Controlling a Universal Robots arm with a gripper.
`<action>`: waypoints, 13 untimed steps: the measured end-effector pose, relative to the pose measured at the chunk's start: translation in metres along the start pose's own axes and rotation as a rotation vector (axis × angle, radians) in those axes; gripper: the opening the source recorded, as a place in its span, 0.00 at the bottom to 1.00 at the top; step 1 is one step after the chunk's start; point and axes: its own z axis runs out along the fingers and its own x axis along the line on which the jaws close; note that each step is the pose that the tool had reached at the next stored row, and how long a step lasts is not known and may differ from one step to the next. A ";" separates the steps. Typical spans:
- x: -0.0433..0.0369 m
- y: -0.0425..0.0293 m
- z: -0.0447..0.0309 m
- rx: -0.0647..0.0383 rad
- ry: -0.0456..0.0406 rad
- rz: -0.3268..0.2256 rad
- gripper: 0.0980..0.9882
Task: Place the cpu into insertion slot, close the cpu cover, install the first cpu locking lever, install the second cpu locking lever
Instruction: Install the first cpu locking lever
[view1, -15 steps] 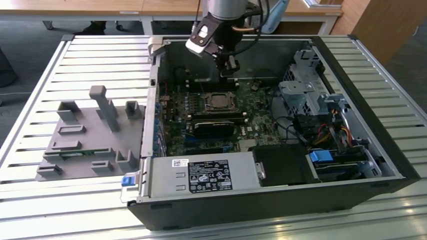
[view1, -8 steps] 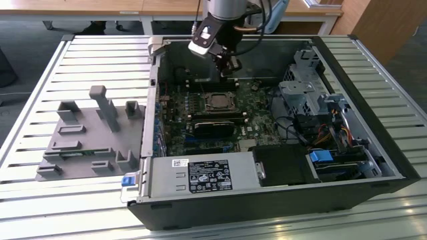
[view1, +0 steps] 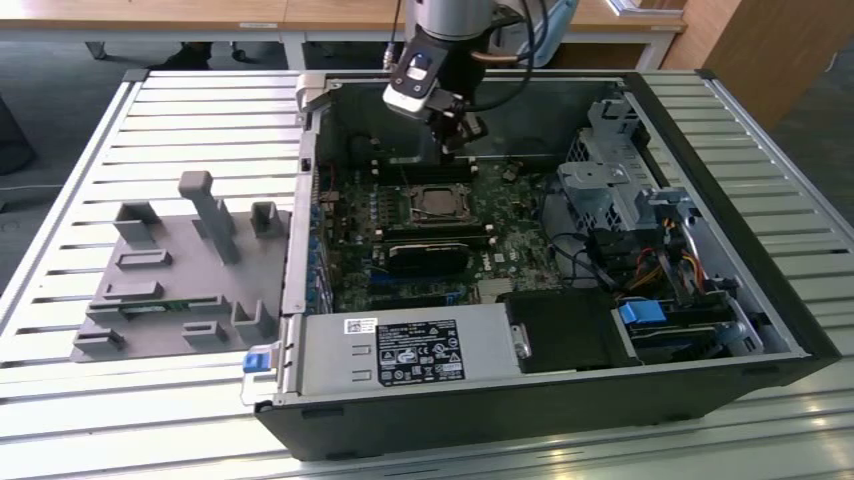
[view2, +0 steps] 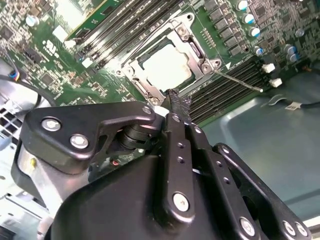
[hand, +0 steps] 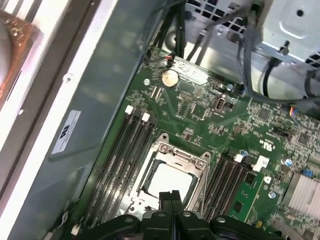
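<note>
Hovering gripper: the gripper (hand: 171, 196) hangs just above the socket, its two black fingertips pressed together and holding nothing.
Cpu: the cpu (hand: 170, 181) is seated in the insertion slot (view2: 141, 86), with its pale metal top showing.
Cpu cover: the cpu cover (hand: 185, 157) looks to be lying flat, its silver frame ringing the chip.
Lever: a thin metal locking lever (view2: 239, 81) juts out sideways from a socket corner over the memory slots (view2: 225, 92). It reads as unlatched.
Risk, slip: the rod is slim and springy, so narrow closed tips pushing off-centre could skid off it onto the motherboard (view1: 400, 260).
Risk, cover: if the frame is not fully down, forcing a lever could lift or skew it over the chip.
Risk, neighbours: memory slot clips and small board parts sit just beside the socket, and a low sweep could catch them.
Edges: memory slots flank the socket on two sides, and the grey case wall (hand: 100, 100) rises just beyond one bank.
Clutter: loose cables (hand: 250, 50) and the drive cage (view1: 601, 190) crowd the exterior view's right.
Open room: the clearest way in or out is straight up from the socket. Sideways travel is tight near the wall.
</note>
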 end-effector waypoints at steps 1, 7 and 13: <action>0.0000 0.0000 0.0000 0.000 0.0004 -0.011 0.03; 0.0000 0.0000 0.0000 -0.001 0.0027 -0.071 0.03; 0.0000 0.0000 0.0000 -0.002 0.0044 -0.117 0.03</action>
